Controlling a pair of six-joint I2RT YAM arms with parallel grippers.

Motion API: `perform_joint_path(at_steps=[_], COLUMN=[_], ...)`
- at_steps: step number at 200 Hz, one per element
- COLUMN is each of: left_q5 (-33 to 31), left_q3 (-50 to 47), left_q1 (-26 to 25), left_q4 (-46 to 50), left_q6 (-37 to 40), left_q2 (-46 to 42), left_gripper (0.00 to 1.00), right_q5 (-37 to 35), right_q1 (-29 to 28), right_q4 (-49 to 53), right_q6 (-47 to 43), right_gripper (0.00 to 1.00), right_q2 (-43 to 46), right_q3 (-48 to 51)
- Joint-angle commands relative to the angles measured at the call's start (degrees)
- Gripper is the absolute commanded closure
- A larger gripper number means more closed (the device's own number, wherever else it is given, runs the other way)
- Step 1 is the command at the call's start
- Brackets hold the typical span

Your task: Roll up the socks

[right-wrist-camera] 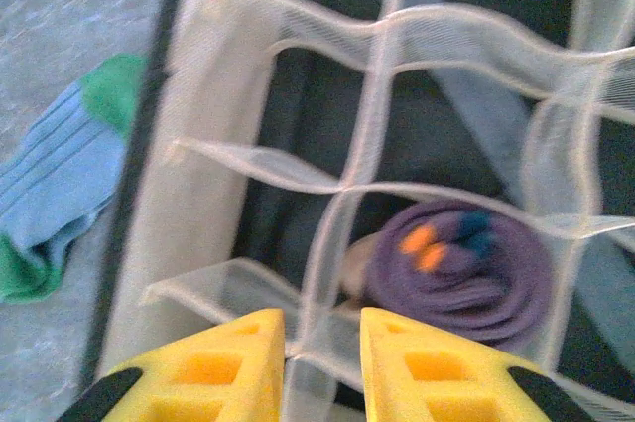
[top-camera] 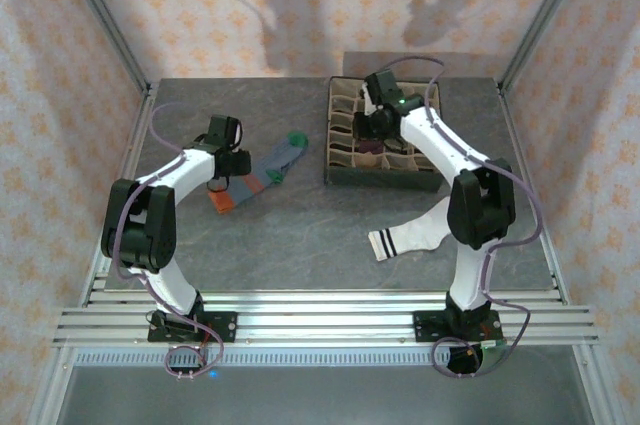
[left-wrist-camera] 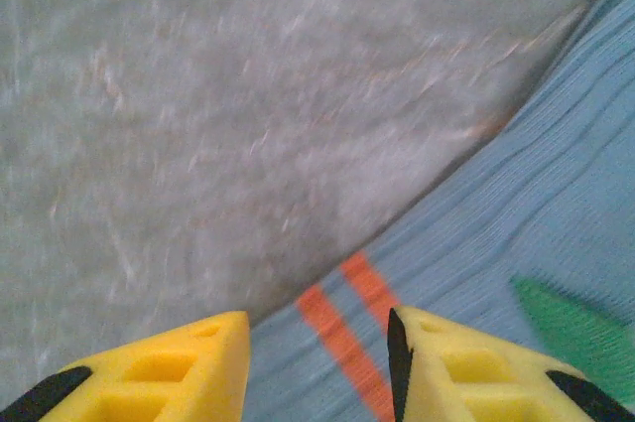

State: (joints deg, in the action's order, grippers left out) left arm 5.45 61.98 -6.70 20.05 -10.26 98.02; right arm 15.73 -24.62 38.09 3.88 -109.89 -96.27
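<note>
One down, two to go: the purple sock (right-wrist-camera: 456, 273) sits rolled in a compartment of the divider box (top-camera: 370, 180), with the right gripper (right-wrist-camera: 322, 328) narrowly parted above. The left gripper (left-wrist-camera: 319, 328), fingers apart, hovers over the flat grey-blue sock (top-camera: 268, 167). The white sock (top-camera: 415, 233) lies unrolled.

Lab-style robot booth. Left arm (top-camera: 140, 230) and right arm (top-camera: 480, 207) were bolted to a metal rail (top-camera: 320, 317) at a grey table (top-camera: 300, 235). Patterned walls (top-camera: 330, 5) closed it in.

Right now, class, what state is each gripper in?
Left gripper: open over the grey-blue sock, holding nothing.
Right gripper: slightly open, empty, near the rolled purple sock.
</note>
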Motion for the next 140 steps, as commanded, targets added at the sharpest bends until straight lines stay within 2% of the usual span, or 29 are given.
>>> perform_joint_path(at_steps=[1,36,55,77,119,140], left_q5=[-1.5,4.7,5.6,2.7,1.7,1.0], left_q3=[-0.6,-4.2,-7.4,-9.4,-11.9,-11.4], left_q1=[0.1,-0.2,-1.9,-7.5,-20.6,-23.1], left_q4=[5.0,2.5,0.0,-0.4,-6.8,-6.4], left_q6=[-3.5,-10.8,-14.2,-17.6,-28.4,-29.7], left_q2=[1.3,3.1,2.5,0.6,-3.4,-6.6], left_gripper=[0.59,0.61,0.64,0.64,0.64,0.62], right_q5=[-1.7,-1.7,-2.1,-2.8,-5.8,-8.0], right_q1=[-3.6,-8.2,-10.1,-11.9,-15.3,-17.5], right_q4=[-3.5,-7.5,-9.6,-12.3,-16.1,-16.8], right_q6=[1.8,3.4,3.8,3.8,1.5,0.1], right_gripper=[0.72,0.69,0.69,0.69,0.68,0.66], right_q2=[3.1,5.4,7.5,10.5,16.0,17.7], right_q3=[3.9,10.1,14.4,19.8,28.5,30.7])
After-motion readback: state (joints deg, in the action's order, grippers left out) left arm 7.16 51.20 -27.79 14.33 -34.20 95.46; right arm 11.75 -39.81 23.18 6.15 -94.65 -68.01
